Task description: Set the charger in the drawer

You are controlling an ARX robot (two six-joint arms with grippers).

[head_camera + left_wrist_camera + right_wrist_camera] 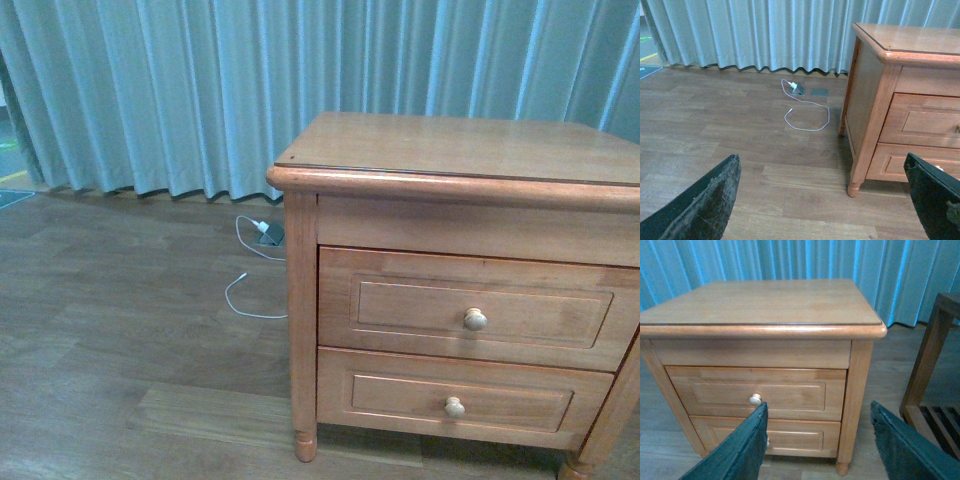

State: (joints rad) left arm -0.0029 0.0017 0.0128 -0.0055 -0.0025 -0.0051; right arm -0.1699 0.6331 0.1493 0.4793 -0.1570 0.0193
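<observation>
The drawer [465, 308] is the upper, taller one of the wooden nightstand. It is closed, with a round pale knob [475, 319]. It also shows in the right wrist view [790, 392] and partly in the left wrist view [927, 120]. The charger with the white cable is in view, and the nightstand top [460, 145] is bare. My left gripper [821, 170] is open and empty above the floor, left of the nightstand. My right gripper [819, 410] is open and empty in front of the drawers. Neither arm shows in the front view.
A shorter lower drawer [455, 400] is also closed. The white-cabled charger [266, 230] lies on the wood floor by the curtain [200, 90], also in the left wrist view [796, 88]. A wooden rack [935, 340] stands right of the nightstand.
</observation>
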